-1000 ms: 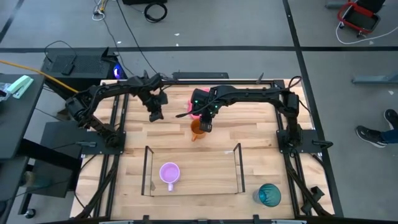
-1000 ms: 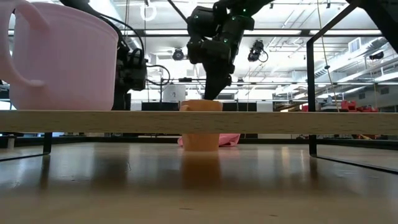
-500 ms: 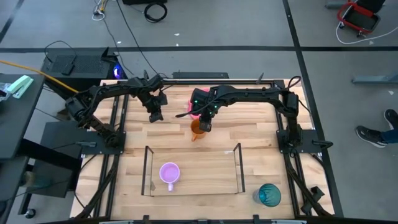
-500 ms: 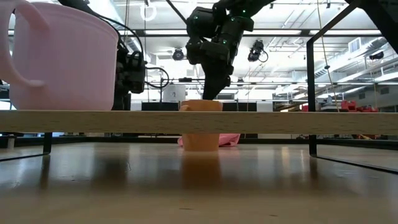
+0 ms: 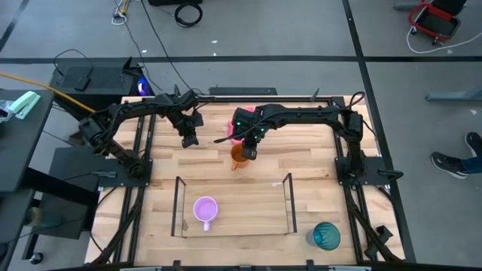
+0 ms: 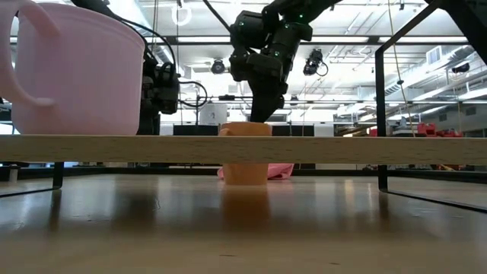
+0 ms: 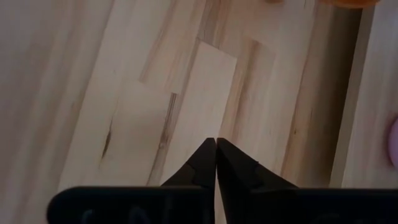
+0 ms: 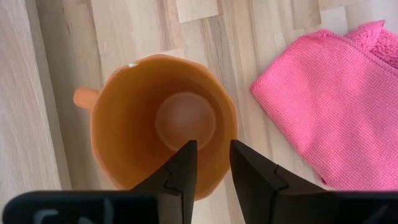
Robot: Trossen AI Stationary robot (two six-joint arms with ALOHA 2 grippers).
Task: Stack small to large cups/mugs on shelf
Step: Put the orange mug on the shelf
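One teal translucent cup [image 5: 326, 235] is seen nearest, outside the shelf [image 5: 289, 205]; one lilac mug [image 5: 205, 210] is held inside it. Beyond, one orange mug [image 8: 163, 123], round and glossy, is straddled at its rim by the spread right gripper [image 8: 211, 163], beside one pink cloth [image 8: 336, 98]. The left gripper [image 7: 216, 163] is pressed together, empty.

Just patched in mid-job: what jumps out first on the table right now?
The right pincer hangs open over the rim of the orange mug, mid-table behind the shelf, beside a pink cloth. The lilac mug already stands in the shelf; the teal cup waits outside its right end.
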